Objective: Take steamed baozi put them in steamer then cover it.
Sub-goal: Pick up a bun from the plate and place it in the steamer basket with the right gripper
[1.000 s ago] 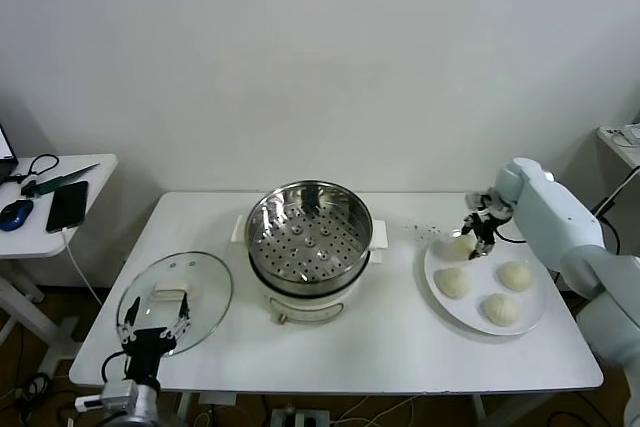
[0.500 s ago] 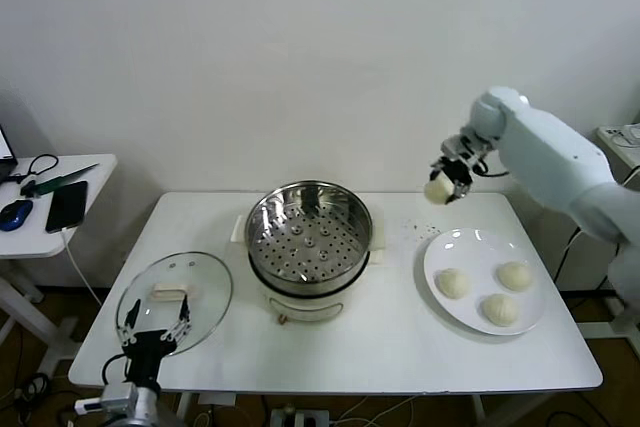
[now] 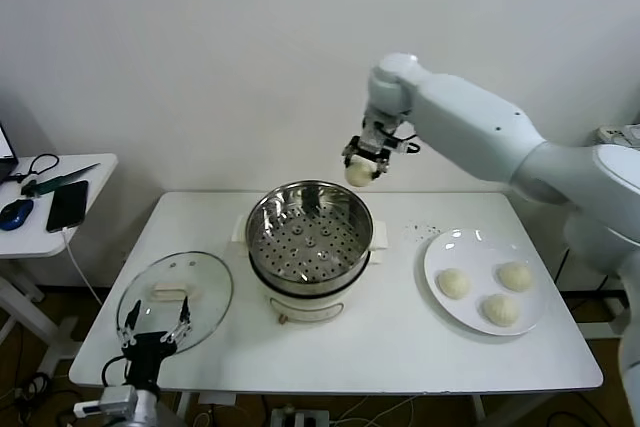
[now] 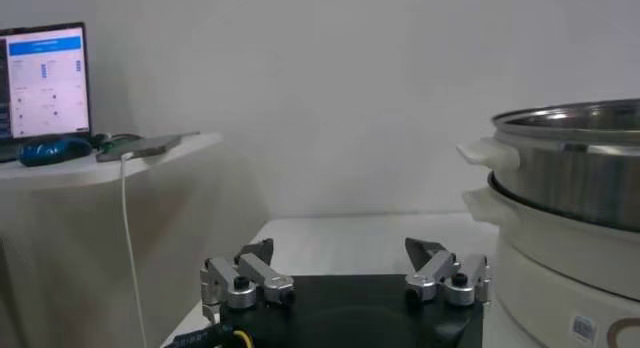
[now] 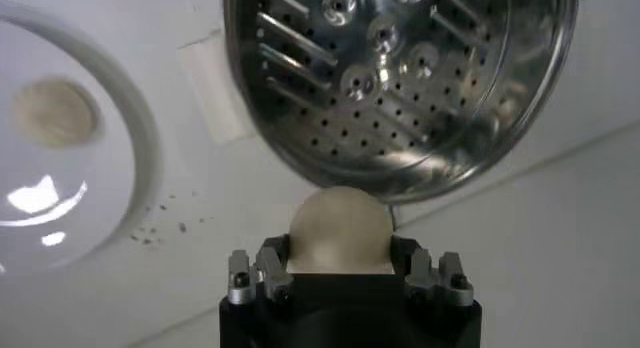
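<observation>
- right gripper (image 3: 362, 166) pinches one baozi (image 3: 360, 172), held in the air just above the far right rim of the steamer (image 3: 309, 237); basket has nothing in it
- three other baozi (image 3: 486, 293) sit on the white plate (image 3: 437, 253), well right of the cooker
- to do it well: carry further in over the perforated floor, lower close before letting go, drop near one side so the rest fit
- don't clip the rim going down
- left gripper (image 3: 153, 339) spread wide, idle at near left table edge, just beside the cover (image 3: 174, 300) lying flat on the table (image 3: 390, 342)
</observation>
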You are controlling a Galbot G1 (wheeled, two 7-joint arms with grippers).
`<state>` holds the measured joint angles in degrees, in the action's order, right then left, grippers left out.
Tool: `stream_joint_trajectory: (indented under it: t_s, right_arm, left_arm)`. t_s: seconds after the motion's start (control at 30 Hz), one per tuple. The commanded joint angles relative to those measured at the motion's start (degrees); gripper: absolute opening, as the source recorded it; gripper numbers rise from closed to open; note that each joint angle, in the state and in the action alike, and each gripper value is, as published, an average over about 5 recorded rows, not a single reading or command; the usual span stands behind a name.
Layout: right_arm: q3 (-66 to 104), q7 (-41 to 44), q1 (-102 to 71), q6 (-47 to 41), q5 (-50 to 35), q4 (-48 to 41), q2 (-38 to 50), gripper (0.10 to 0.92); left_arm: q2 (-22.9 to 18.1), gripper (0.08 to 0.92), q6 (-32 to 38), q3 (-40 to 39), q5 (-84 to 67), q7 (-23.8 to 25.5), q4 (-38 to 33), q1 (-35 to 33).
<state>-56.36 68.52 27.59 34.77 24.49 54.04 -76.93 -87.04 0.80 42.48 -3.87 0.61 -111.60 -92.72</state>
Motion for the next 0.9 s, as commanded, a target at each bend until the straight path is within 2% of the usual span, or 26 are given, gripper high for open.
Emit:
stream_joint_trajectory:
  t_s: [0.03, 0.17, 0.43, 0.9]
  right_arm:
    - [0.42, -2.32, -2.08, 5.25, 10.02, 1.88, -7.37, 0.653]
    - [1.18, -2.96, -4.71, 5.75, 12.52, -1.75, -9.79, 0.653]
    - [1.93, -2.96, -8.45, 5.29, 12.4, -8.75, -13.02, 0.655]
    - [1.27, -2.83, -10.27, 4.49, 13.13, -9.94, -12.02, 0.677]
  left_arm:
    - [-0.13, 0.823, 0.07, -0.05, -0.04, -0.03, -0.1, -0.18]
    - [-0.33, 0.823, 0.27, 0.03, -0.08, -0.15, -0.13, -0.58]
    - [-0.63, 0.823, -0.05, -0.02, -0.45, -0.93, -0.53, -1.37]
    - [-0.67, 0.823, -0.18, -0.02, -1.05, -1.12, -0.29, -1.61]
